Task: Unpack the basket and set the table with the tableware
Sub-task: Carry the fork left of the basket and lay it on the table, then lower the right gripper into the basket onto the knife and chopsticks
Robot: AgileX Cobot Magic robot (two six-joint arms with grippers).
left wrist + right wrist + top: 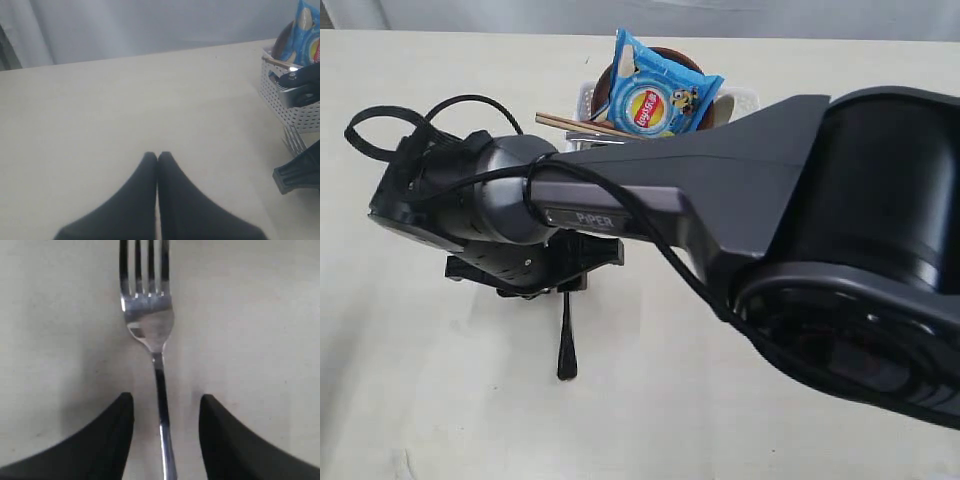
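Fork (150,330), one, on table (260,315) between parted right claw (167,398), one basket (295,114)

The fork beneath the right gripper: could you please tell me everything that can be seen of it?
The fork looks like shiny steel, with four straight tines, a rounded neck and a slim handle. It appears to lie flat on the pale table. Its handle runs between the open fingers of the right gripper, with a gap on each side, so nothing grips it; only the table touches it.

basket (588,100) mostly hidden behind rt arm (720,190), fork (150,330) tine tips cut off
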